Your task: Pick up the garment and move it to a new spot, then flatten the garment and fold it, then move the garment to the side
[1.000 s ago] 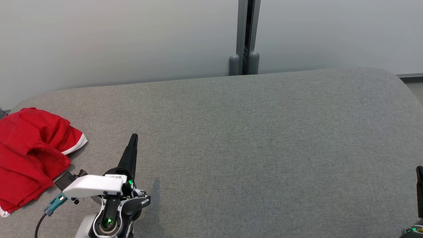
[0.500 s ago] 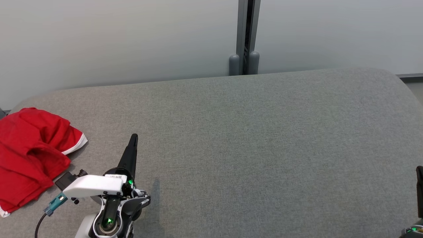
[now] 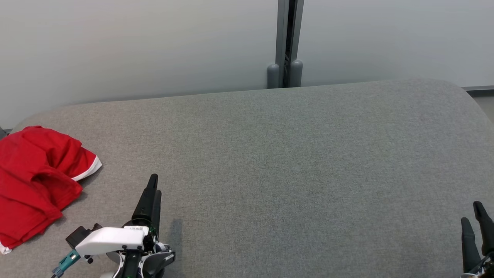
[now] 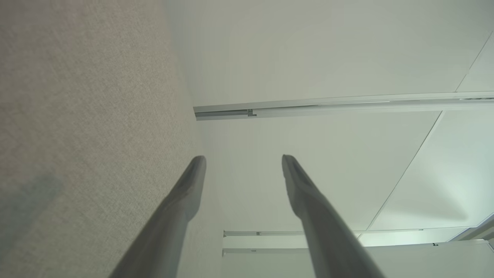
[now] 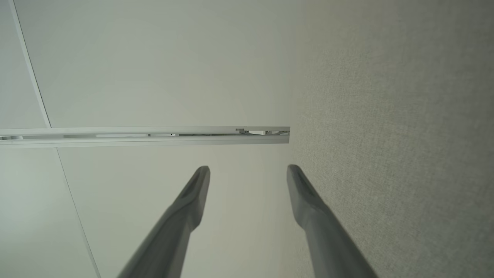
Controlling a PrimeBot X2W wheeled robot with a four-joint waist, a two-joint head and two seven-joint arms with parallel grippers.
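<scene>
Two pincers wait low over the near edge of the grey cloth-covered desk: the left pincer and the right pincer, each with its fingers parted and nothing between them. A little farther, at the left edge of the desk, lies the red garment, crumpled in a heap, near the left pincer but apart from it. I judge it light, soft and limp; it will sag when lifted. A raised fold or the white-trimmed hem seems a good place to pinch. Behind stands the pale wall.
</scene>
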